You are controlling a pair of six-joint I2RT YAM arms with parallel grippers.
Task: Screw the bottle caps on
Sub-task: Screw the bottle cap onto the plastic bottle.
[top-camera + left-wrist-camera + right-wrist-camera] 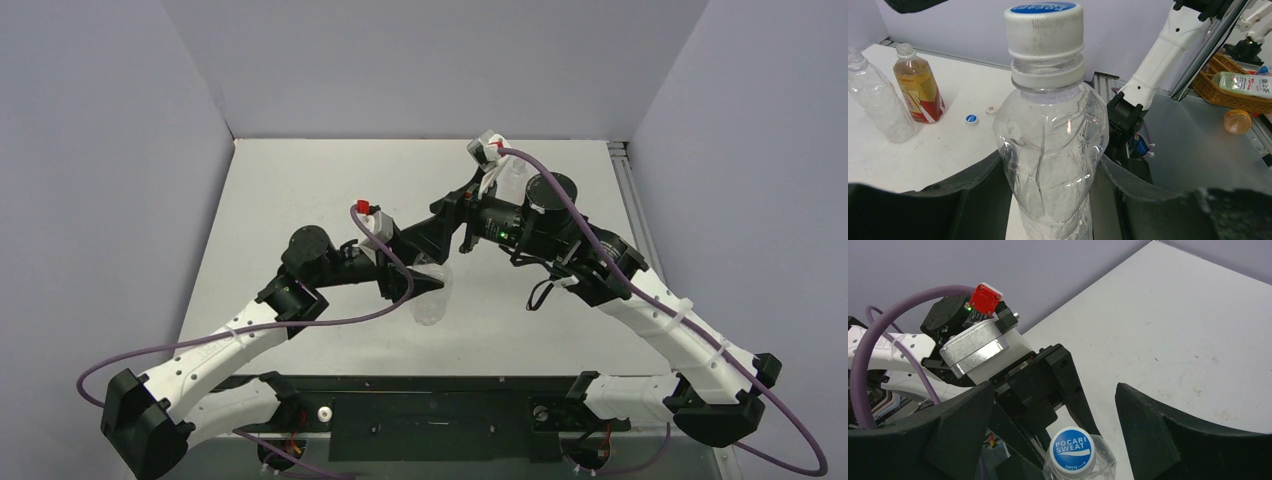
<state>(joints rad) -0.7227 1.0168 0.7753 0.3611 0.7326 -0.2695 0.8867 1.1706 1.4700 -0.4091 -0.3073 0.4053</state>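
Gripping the clear bottle [1050, 135], the left claw [1053, 210] steadies it under the empty, wide-open right claw [1055, 405], which likely must next close on the blue-and-white cap [1072, 450] and twist.

White arms [220, 350], black joints [305, 250], purple cables [943, 290], red plugs [984, 298]

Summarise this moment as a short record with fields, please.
left gripper: shut on the held clear bottle
fitted cap: blue-and-white, on that bottle's neck; tightness cannot be told
right gripper: open, fingers either side of the fitted cap, not touching
table beyond: amber bottle, second clear bottle, loose blue-and-white cap, loose pale cap
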